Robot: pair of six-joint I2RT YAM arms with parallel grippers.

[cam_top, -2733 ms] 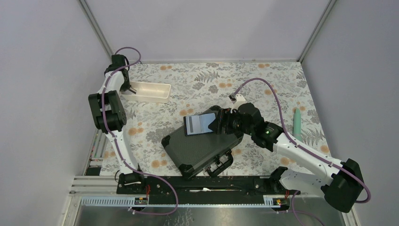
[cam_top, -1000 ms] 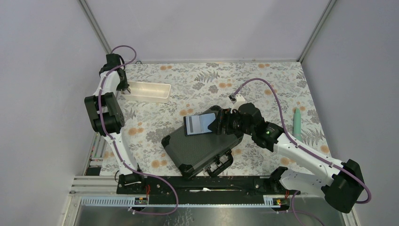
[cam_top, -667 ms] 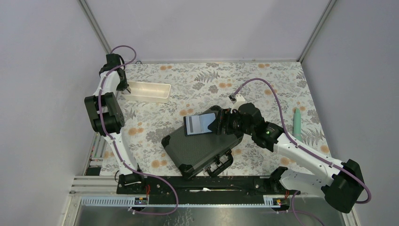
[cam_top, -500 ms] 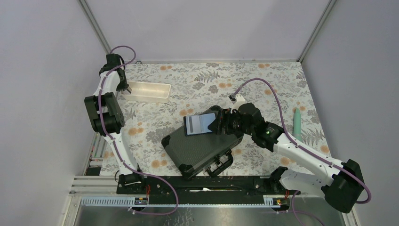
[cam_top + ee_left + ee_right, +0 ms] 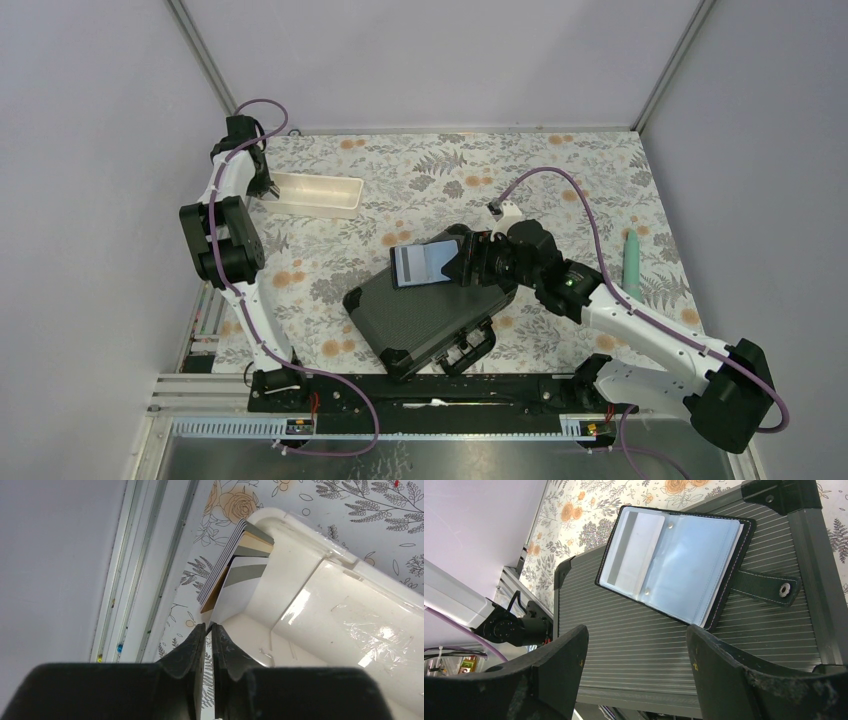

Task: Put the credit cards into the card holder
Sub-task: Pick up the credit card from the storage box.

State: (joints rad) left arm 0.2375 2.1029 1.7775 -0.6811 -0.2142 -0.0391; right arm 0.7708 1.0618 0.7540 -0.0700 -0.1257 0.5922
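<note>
The credit cards (image 5: 235,555) stand as a fanned stack against the left end of the white tray (image 5: 320,595). My left gripper (image 5: 209,626) is shut on the corner of the front card, a pale one with a grey stripe (image 5: 240,587). In the top view this gripper (image 5: 262,186) is at the tray's left end. The card holder (image 5: 674,565) lies open on the black hard case (image 5: 644,645), grey-blue pockets up, its snap tab (image 5: 769,587) pointing right. My right gripper (image 5: 636,667) hangs open and empty just above the case, by the holder (image 5: 425,264).
The hard case (image 5: 420,310) with its handle sits mid-table. The white tray (image 5: 318,196) lies at the back left near the table's edge rail. A pale green stick-like object (image 5: 632,258) lies at the right. The floral cloth covers the table.
Since the earliest frame the left wrist has shifted slightly left at the tray's end. In the last second it barely moves. The right arm and card holder have not moved.
</note>
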